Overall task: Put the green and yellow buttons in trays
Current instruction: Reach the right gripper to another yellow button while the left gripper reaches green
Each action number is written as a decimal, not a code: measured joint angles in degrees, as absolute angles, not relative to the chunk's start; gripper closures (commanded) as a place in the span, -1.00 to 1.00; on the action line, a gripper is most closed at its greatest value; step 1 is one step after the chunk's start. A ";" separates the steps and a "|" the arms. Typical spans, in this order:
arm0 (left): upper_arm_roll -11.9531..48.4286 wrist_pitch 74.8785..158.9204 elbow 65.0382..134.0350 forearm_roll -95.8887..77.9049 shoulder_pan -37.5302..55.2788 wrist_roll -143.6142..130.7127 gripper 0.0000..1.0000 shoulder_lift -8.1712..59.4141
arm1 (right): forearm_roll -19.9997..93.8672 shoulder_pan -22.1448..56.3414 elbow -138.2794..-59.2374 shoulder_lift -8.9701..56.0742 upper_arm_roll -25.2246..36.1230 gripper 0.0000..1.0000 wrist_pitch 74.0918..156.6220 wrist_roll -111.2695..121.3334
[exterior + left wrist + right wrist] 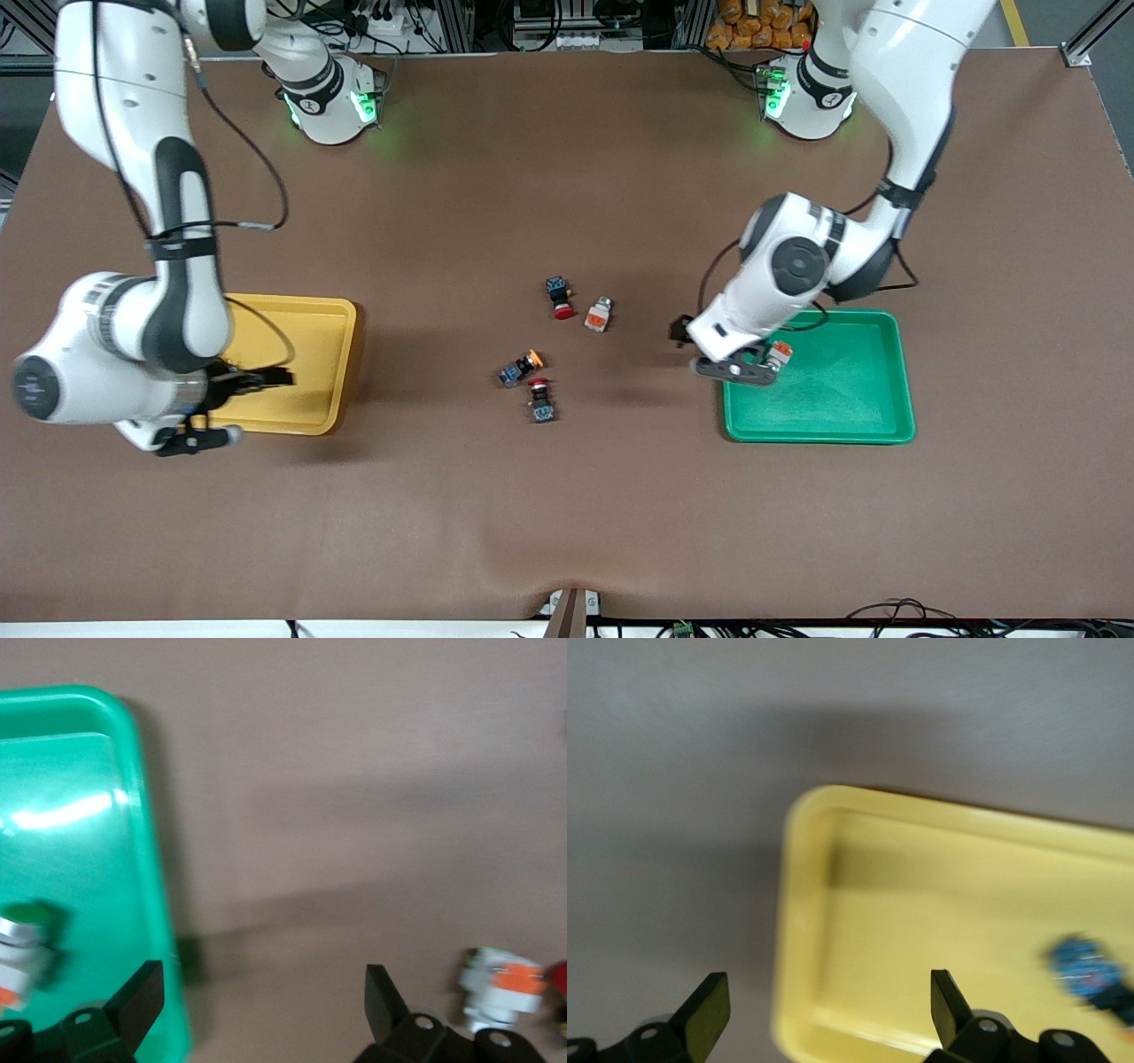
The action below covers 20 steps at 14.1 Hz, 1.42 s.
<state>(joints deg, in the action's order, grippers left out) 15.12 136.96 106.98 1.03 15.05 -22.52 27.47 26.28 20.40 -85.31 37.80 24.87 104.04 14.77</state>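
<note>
Since both grippers hang with fingers spread wide and holding nothing, the left gripper (740,365) over the green tray (850,425) and the right gripper (232,403) over the yellow tray (332,354), each should lift straight up, then go slowly to the green button (599,314) and yellow button (521,367) on the table.

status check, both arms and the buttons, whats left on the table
Left gripper jaws open over green tray, green button in it. Right gripper open over yellow tray. One green button, one yellow button left.

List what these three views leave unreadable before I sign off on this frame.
- Front view: part of the yellow tray is covered by the right arm, so no button shows in it there.
- Right wrist view: the black-blue button in that tray is blurred and cut by the edge; cap colour unclear.
- Left wrist view: the green-tipped button in the green tray is cropped by the edge.
</note>
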 measured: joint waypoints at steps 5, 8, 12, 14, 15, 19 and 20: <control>15.18 136.20 105.53 1.03 21.96 -32.10 -1.00 27.55 | 32.16 23.93 -85.14 38.11 24.62 -1.00 104.29 -5.90; 15.19 135.82 105.66 1.04 26.76 -35.83 -1.00 28.23 | 36.30 24.13 -85.17 39.39 22.67 -1.00 106.77 -18.91; 15.06 136.67 108.70 3.43 30.46 -36.34 -1.00 29.68 | 37.44 26.70 -85.18 40.91 17.37 -1.00 115.67 -36.86; 14.90 139.47 109.81 3.93 30.46 -36.34 -1.00 30.54 | 37.46 29.65 -85.18 41.64 17.15 -1.00 117.29 -42.64; 14.78 141.17 109.96 3.99 30.45 -36.33 -1.00 31.08 | 37.47 30.80 -85.18 42.00 17.10 -1.00 118.16 -44.40; 14.25 148.58 109.76 5.76 30.38 -36.21 -1.00 34.60 | 37.46 34.89 -85.18 43.43 17.03 -1.00 119.69 -45.07; 14.13 149.71 109.48 6.49 30.35 -36.21 -1.00 35.59 | 37.46 35.69 -85.18 43.88 17.04 -1.00 120.84 -45.24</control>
